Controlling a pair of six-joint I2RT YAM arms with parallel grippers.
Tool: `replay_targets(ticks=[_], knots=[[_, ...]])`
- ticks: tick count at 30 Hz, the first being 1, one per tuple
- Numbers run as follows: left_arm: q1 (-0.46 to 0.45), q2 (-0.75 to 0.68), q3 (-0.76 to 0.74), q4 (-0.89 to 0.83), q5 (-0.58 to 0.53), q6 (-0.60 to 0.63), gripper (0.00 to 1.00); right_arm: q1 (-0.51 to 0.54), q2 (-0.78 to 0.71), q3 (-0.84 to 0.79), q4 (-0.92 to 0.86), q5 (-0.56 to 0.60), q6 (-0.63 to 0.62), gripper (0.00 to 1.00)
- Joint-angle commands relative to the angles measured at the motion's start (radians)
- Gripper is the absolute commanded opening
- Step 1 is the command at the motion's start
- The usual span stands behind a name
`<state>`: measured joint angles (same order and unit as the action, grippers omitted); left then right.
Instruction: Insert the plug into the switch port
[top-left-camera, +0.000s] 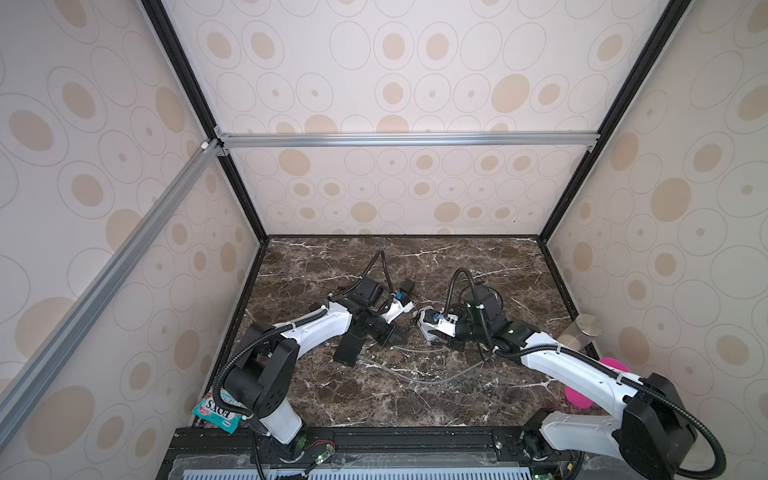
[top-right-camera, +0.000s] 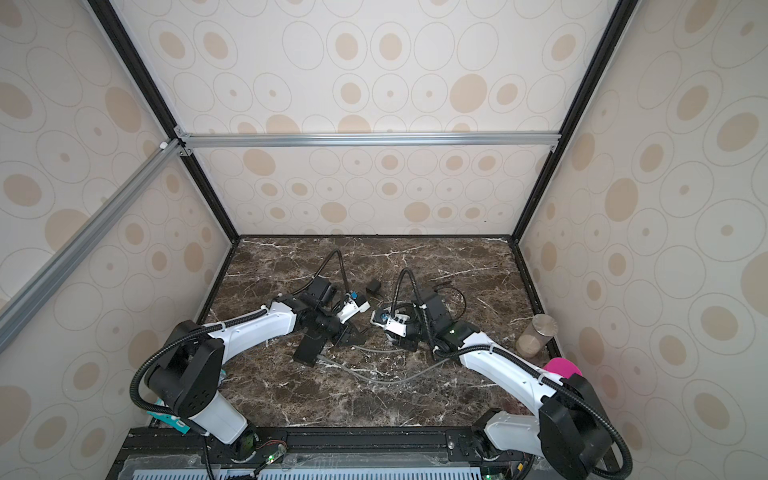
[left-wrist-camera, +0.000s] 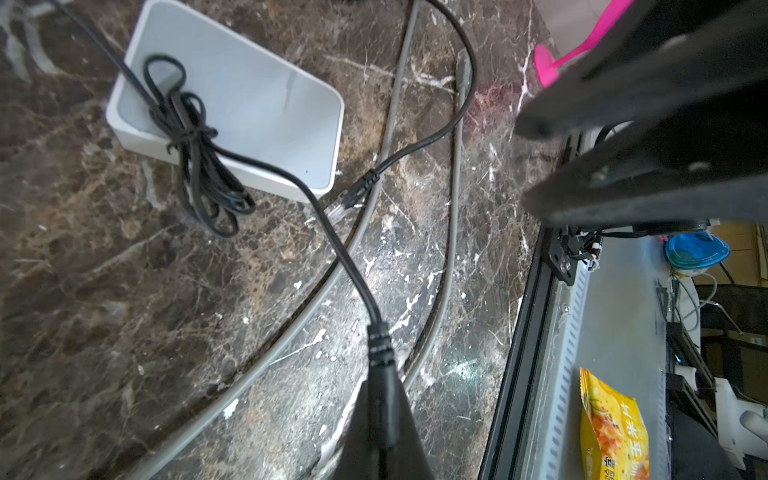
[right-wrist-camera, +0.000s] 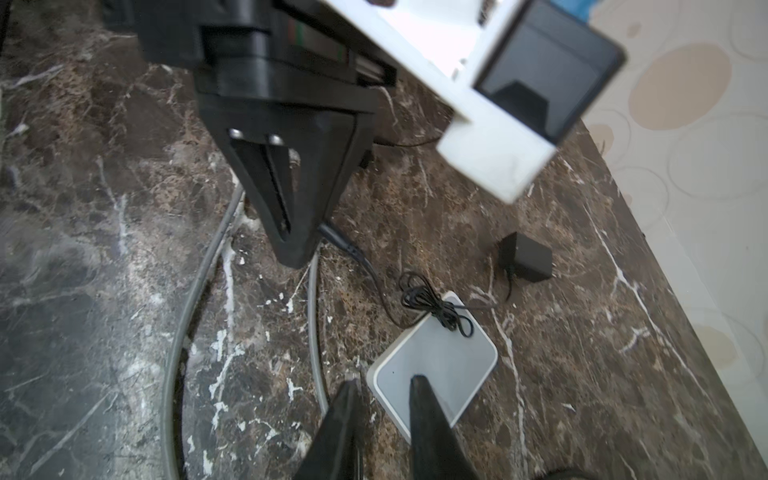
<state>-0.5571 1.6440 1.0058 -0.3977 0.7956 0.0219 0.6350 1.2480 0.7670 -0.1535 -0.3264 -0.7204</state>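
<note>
Dark marble tabletop (top-left-camera: 374, 409) here, dotted walls around. Got the left gripper (left-wrist-camera: 380, 386) clamped shut on the black plug (left-wrist-camera: 379, 340), mid-table. Seeing the right gripper (right-wrist-camera: 384, 382) at its 3 o'clock, jaws apart over a corner of the white switch (right-wrist-camera: 449, 357). Adapter (top-left-camera: 408, 286) off at their 12 o'clock.

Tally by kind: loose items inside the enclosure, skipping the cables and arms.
switch: 1
power adapter: 1
metal-lidded jar: 1
pink item: 1
sweets packet: 1
Total: 5
</note>
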Motion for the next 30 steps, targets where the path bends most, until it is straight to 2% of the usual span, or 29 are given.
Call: replay_targets(ticks=[1, 4, 6, 13, 19, 27, 30], knots=[[0.010, 0.020, -0.006, -0.017, 0.061, 0.036, 0.00, 0.033, 0.044, 0.041, -0.036, -0.057, -0.121, 0.23], [0.010, 0.025, 0.000, -0.019, 0.066, 0.036, 0.00, 0.073, 0.067, 0.041, 0.003, -0.017, -0.152, 0.34], [0.011, 0.028, -0.001, -0.020, 0.069, 0.036, 0.00, 0.085, 0.089, 0.053, 0.001, -0.010, -0.163, 0.37], [0.010, 0.046, 0.004, -0.025, 0.099, 0.039, 0.00, 0.104, 0.162, 0.104, -0.023, 0.059, -0.163, 0.35], [0.010, 0.049, 0.004, -0.030, 0.110, 0.046, 0.00, 0.105, 0.201, 0.130, -0.025, 0.102, -0.209, 0.33], [0.010, 0.063, 0.009, -0.043, 0.113, 0.056, 0.00, 0.104, 0.254, 0.186, -0.102, 0.070, -0.297, 0.24], [0.010, 0.063, 0.009, -0.044, 0.114, 0.058, 0.00, 0.105, 0.257, 0.184, -0.088, 0.059, -0.318, 0.24]])
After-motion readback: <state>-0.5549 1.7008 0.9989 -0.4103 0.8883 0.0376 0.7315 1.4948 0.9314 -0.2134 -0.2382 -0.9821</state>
